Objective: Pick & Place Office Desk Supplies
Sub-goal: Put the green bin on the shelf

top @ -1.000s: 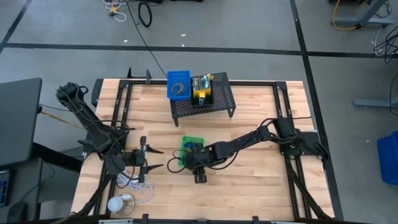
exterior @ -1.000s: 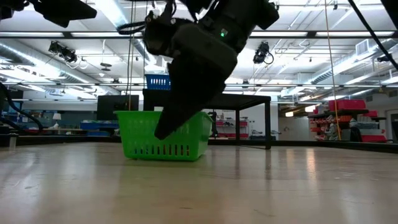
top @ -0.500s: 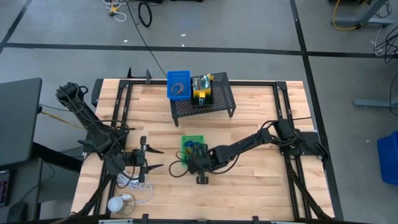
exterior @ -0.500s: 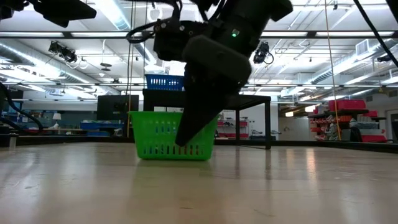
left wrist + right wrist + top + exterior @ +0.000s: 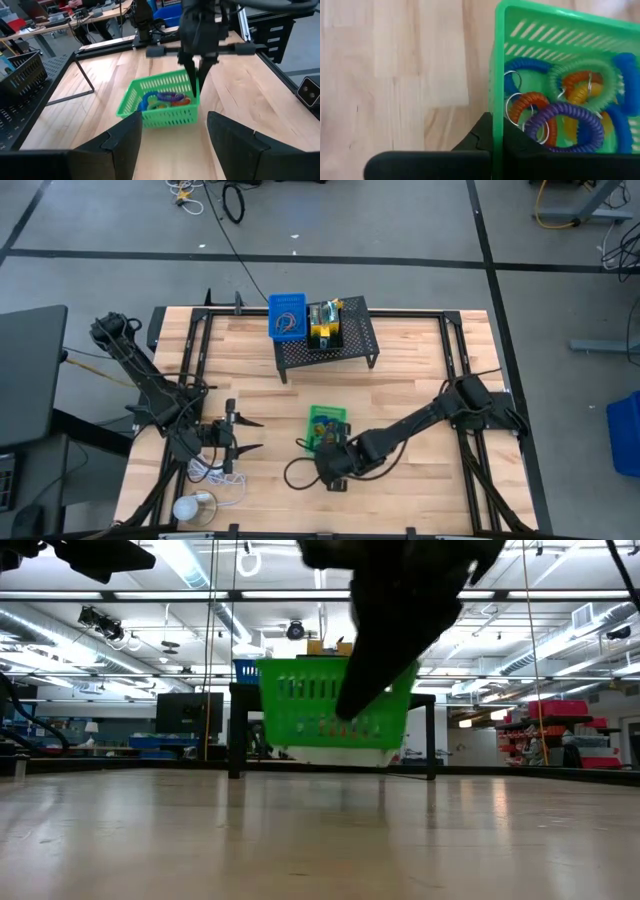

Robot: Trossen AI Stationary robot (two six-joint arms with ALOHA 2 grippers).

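The counter [image 5: 410, 370] was pale wood in glued strips, smooth with a soft sheen. The green tray [image 5: 160, 102] looked like glossy slotted plastic. The coiled loops [image 5: 560, 117] inside it were shiny plastic on thin metal rings. The fingers [image 5: 485, 137] gripping its wall were matt black.

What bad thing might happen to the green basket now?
The right gripper pinches only one thin wall of the green basket, which hangs tilted off the table. It might slip and drop. If it tips more, the coloured loops inside could spill out.
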